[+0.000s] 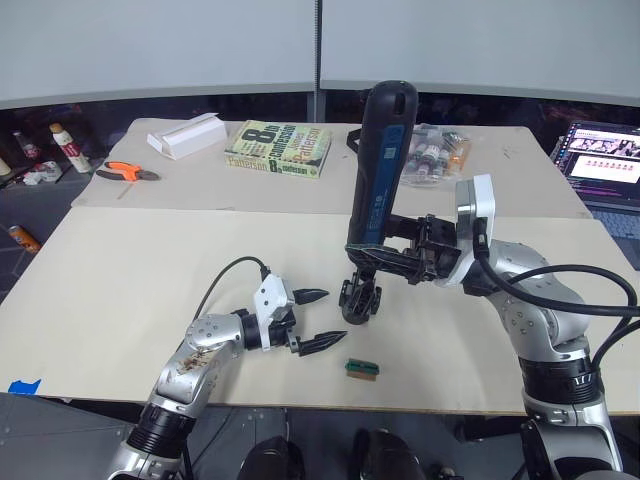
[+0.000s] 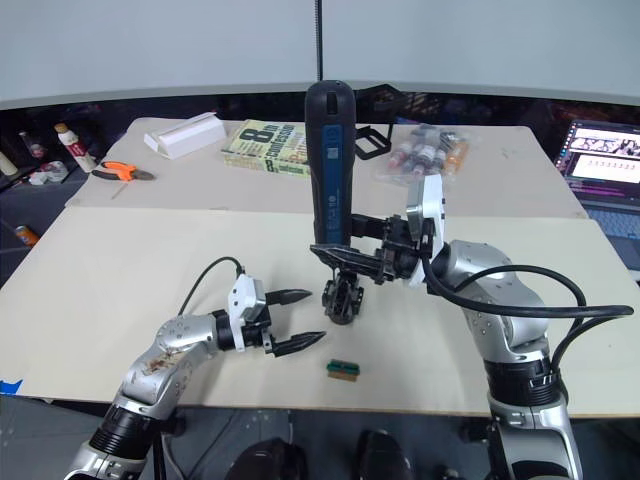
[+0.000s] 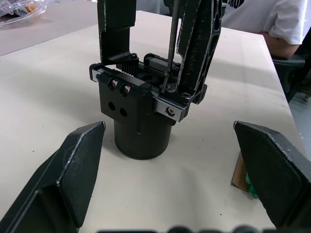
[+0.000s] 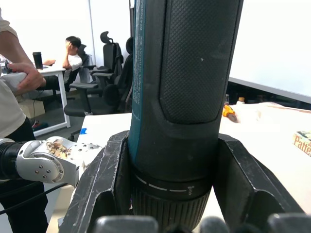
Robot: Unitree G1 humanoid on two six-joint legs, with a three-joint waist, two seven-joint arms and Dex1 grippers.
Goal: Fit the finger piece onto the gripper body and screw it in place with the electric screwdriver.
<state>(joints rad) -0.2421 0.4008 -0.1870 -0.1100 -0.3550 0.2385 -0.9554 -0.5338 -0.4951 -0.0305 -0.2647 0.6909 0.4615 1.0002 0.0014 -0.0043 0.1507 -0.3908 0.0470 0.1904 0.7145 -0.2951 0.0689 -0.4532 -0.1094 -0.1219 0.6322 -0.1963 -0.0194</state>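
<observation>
Right gripper [image 1: 398, 262] clamps electric screwdriver [image 1: 380, 170] upright, bit in gripper body [image 3: 138, 109]; left gripper [image 1: 316, 319] wide, empty beside it.

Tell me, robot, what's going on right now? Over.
Right gripper holding screwdriver upright, bit down on gripper body. Left gripper open, empty, beside it. Small green block lies nearby, not blocking.

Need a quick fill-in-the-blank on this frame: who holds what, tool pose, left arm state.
1. The electric screwdriver is held by the ____ gripper.
2. It stands roughly ____, its bit down on the gripper body.
3. The left gripper has its fingers ____, holding nothing.
4. A small green-and-brown block lies on the ____.

Missing: right; upright; open; table
</observation>
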